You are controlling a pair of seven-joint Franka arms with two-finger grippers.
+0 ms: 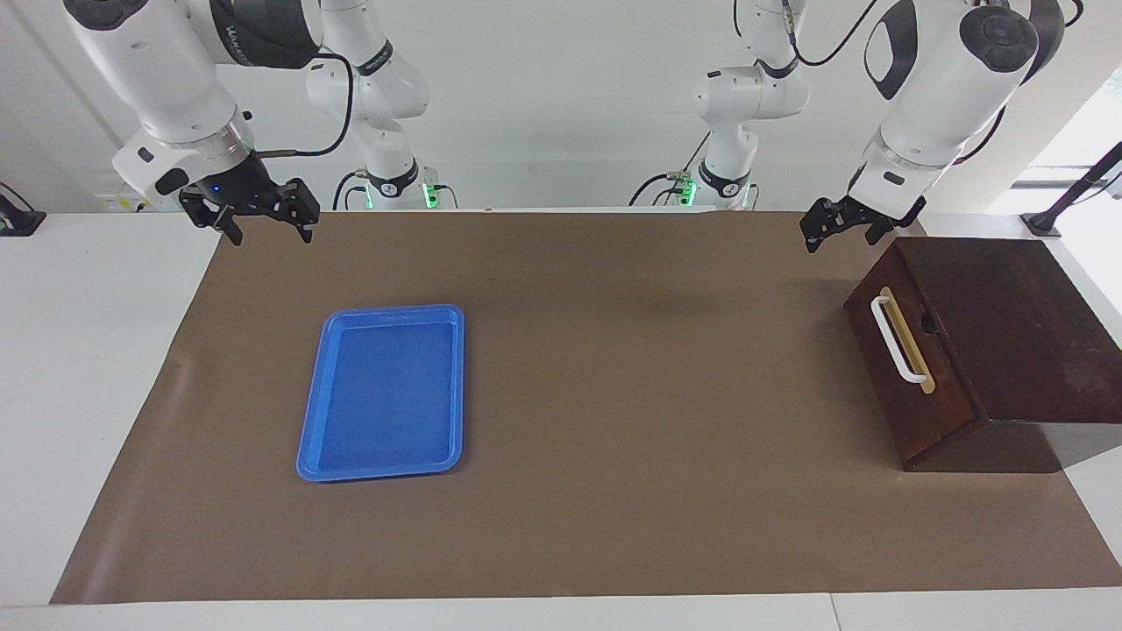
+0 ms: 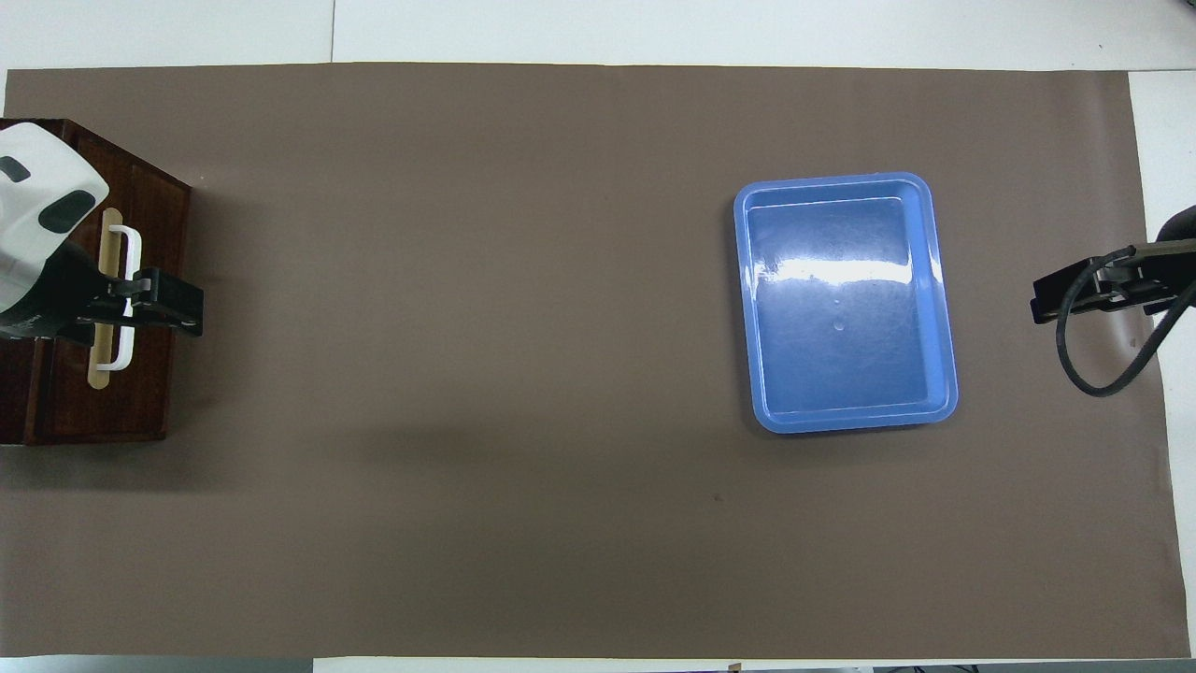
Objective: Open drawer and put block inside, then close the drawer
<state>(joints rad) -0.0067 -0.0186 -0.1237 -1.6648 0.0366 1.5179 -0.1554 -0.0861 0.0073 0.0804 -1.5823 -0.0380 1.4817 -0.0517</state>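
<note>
The drawer (image 1: 912,364), the flat front of a dark reddish-brown wooden box with a white bar handle (image 1: 898,340) on a tan strip and a small hole beside it, sits shut at the left arm's end of the table. I see no yellow block anywhere, neither on the brown paper mat (image 1: 614,394) nor in either gripper, so it may already be inside, or simply out of sight.

The left gripper (image 1: 843,224) hangs in the air above the box's handle side, fingers spread and holding nothing. If it comes down for the handle, the smooth, thin bar stands only slightly off the polished front; fingers arriving askew could slip off or shove the whole box along the smooth paper.

The glossy blue plastic tray (image 1: 307,438), rectangular with rounded corners and a raised rim, lies empty toward the right arm's end. The right gripper (image 1: 263,216) waits over the mat's edge there, jaws apart and empty.
</note>
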